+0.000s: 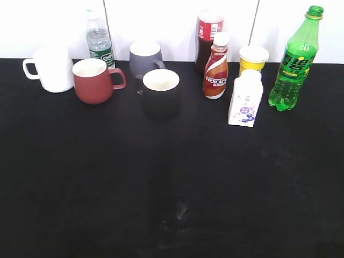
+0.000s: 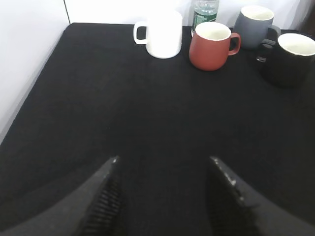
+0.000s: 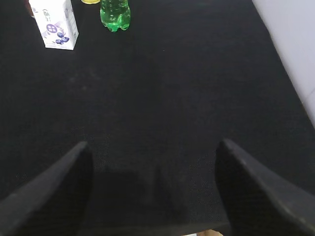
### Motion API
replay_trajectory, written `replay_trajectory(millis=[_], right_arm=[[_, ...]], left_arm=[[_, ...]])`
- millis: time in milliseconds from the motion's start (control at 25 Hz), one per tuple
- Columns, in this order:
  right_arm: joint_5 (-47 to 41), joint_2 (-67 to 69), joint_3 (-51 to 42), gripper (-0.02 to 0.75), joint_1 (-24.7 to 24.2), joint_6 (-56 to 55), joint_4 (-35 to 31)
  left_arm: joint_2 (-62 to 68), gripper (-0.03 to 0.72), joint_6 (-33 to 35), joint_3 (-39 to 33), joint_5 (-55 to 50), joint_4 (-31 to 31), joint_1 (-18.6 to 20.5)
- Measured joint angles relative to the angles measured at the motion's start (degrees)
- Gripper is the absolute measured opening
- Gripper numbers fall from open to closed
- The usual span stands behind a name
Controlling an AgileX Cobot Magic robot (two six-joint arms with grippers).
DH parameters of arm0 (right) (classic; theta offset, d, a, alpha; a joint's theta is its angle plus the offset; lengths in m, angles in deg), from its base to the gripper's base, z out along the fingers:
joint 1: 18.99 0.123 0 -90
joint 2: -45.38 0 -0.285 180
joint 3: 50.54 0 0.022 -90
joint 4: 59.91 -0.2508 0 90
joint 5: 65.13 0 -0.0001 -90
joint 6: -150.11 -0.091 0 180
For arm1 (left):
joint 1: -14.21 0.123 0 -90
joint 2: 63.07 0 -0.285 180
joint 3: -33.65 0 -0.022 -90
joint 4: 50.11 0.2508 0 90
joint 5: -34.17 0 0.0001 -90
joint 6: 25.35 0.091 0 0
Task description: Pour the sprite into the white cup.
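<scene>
Black cloth is covering the tabletop point(image 1: 172, 193), with cups and bottles lining its far edge against a white wall. Sitting at the far left is the white cup point(image 1: 51, 69), upright, its loop handle pointing left. Just to its right a red mug point(image 1: 95, 80) is standing, with a small clear water bottle point(image 1: 99, 40) rising behind it. A grey mug point(image 1: 145, 58) is sitting further back, and a black mug point(image 1: 160, 92) with a white inside is standing nearer the camera, close to the middle. Right of centre, a dark cola bottle point(image 1: 207, 37) is standing behind a brown coffee bottle point(image 1: 216, 67). A yellow cup point(image 1: 253, 58) is sitting behind a white carton point(image 1: 246, 98) printed with blueberries. At the far right the sprite point(image 1: 294, 62) is standing upright, cap on, well apart from the white cup, with the whole row between them.

In the left wrist view, the left tool point(image 2: 165, 196) is hanging over bare cloth, jaws partly open and holding nothing, with the white cup ahead and slightly left. In the right wrist view, the right tool point(image 3: 152, 191) is gaping and likewise empty, the sprite's base showing ahead beside the carton.
</scene>
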Motion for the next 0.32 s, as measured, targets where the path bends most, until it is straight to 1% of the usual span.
replay_trajectory(millis=[320], right_arm=[[0.00,0.00,0.00,0.578,0.00,0.00,0.00]], left_arm=[[0.00,0.418,0.00,0.00,0.00,0.00,0.00]])
